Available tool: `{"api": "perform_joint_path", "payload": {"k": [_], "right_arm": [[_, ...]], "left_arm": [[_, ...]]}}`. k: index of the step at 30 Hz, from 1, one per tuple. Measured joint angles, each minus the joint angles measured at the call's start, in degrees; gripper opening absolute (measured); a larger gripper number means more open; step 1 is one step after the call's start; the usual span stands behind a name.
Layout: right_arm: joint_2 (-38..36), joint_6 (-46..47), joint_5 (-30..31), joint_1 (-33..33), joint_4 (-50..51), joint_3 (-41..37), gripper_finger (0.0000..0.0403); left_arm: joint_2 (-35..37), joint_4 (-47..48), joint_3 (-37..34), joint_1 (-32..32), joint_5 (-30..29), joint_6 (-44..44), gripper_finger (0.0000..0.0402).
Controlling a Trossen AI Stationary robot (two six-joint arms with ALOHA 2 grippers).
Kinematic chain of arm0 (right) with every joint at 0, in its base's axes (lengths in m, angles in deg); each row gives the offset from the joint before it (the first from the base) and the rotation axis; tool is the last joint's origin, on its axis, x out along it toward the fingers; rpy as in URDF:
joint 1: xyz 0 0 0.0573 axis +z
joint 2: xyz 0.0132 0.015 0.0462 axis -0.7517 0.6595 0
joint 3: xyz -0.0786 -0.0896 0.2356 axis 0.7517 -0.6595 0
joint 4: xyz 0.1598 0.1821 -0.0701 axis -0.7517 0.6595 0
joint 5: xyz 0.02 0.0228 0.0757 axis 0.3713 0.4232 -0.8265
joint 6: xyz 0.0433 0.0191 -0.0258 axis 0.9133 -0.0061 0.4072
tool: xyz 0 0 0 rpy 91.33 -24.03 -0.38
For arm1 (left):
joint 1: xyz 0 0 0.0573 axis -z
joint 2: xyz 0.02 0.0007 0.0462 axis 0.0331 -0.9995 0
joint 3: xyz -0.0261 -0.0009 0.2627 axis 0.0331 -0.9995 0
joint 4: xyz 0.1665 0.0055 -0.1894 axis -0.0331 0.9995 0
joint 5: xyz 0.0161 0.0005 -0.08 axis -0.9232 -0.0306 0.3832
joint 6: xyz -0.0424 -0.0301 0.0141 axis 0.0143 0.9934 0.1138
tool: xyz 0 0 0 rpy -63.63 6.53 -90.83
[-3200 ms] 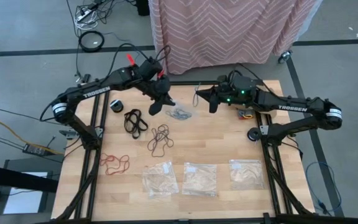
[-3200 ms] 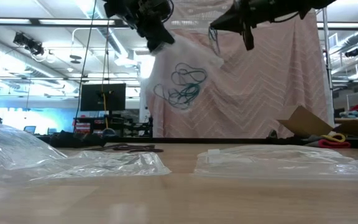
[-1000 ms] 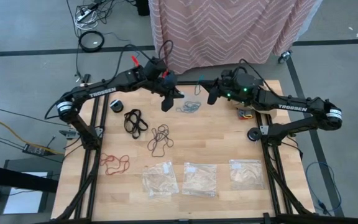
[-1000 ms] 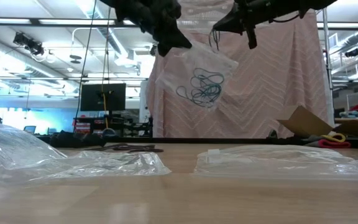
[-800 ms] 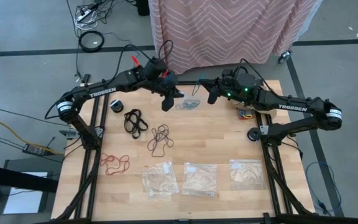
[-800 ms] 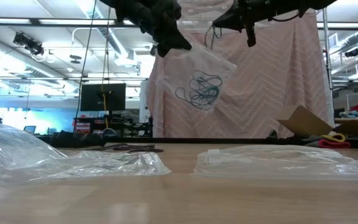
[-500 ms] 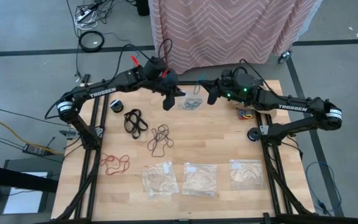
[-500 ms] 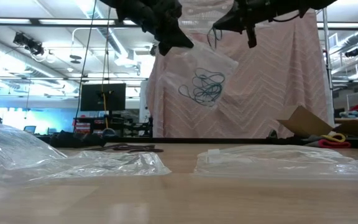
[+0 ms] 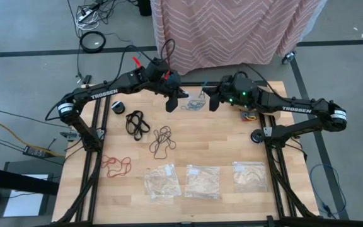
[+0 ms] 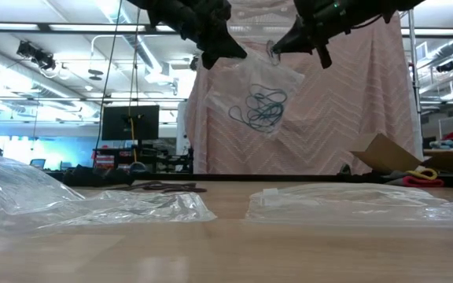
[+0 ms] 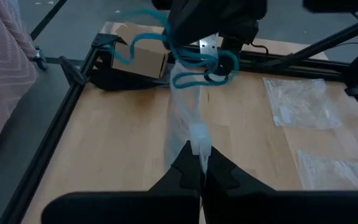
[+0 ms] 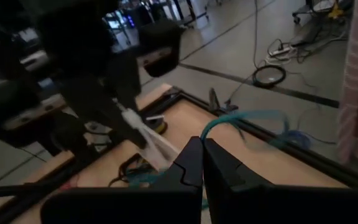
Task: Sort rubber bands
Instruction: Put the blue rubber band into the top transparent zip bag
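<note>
A clear plastic bag [image 10: 258,90] with teal-blue rubber bands [image 10: 259,107] inside hangs high over the table's far middle. My left gripper [image 10: 225,49] [image 9: 171,104] is shut on it. My right gripper [image 10: 278,45] [image 9: 210,101] faces it from the right and is shut on a teal-blue band [image 12: 247,117] at the bag's top. On the table lie black bands [image 9: 137,122], dark brown bands [image 9: 162,140] and red bands [image 9: 116,165]. My left gripper pinches the bag's upper edge at its white closure strip [image 11: 199,138] between its two fingers. They come from the table's left, slanting down. The bag hangs below, clear of the table, and reaches away toward the other gripper. My right gripper pinches one end of a teal-blue band [image 12: 208,129] between its fingers, coming from the table's right and slanting slightly down. The band loops away from the fingers, clear of the table. Whether the fingers also touch the bag I cannot tell.
Three flat clear bags [image 9: 162,181] [image 9: 203,181] [image 9: 249,175] lie along the table's near side. A small black roll [image 9: 118,107] sits at the far left, a cardboard box [image 11: 142,53] at the far right. Pink patterned cloth [image 9: 232,31] hangs beyond the far edge.
My right gripper has tipped its fingers downward and sunk a little toward the bag's top, still shut on the teal-blue band. The bag has swung slightly under my left gripper, which has moved a little to the right.
</note>
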Motion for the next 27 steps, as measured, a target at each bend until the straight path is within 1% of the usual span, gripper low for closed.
{"api": "perform_joint_path", "payload": {"k": [2,7,11,15,17,20,27], "right_arm": [[0.0,-0.3,0.35,-0.03,0.12,0.0,0.0],[0.0,-1.96,3.76,-0.17,1.73,0.0,0.0],[0.0,-2.24,2.27,-1.44,1.89,0.0,0.0],[0.02,-2.36,2.1,-1.57,2.78,0.0,0.0],[0.02,-3.01,-0.15,-1.64,1.22,0.0,0.0],[0.02,-4.26,-5.74,-1.65,-0.98,0.0,0.0],[0.02,-2.85,-10.15,-1.66,3.07,0.0,0.0]], "left_arm": [[0.01,0.01,0.0,0.0,-0.01,0.0,0.0],[-0.01,0.06,0.0,0.0,0.02,0.02,0.0],[-0.01,0.07,0.0,0.0,0.25,0.0,0.0],[-0.01,0.08,0.0,0.0,0.28,-0.02,0.0],[0.0,0.26,0.0,0.0,0.32,-0.09,0.0],[0.0,0.55,0.0,-0.02,0.31,-0.17,0.0],[0.01,0.5,0.0,-0.02,0.26,-0.33,0.0]]}}
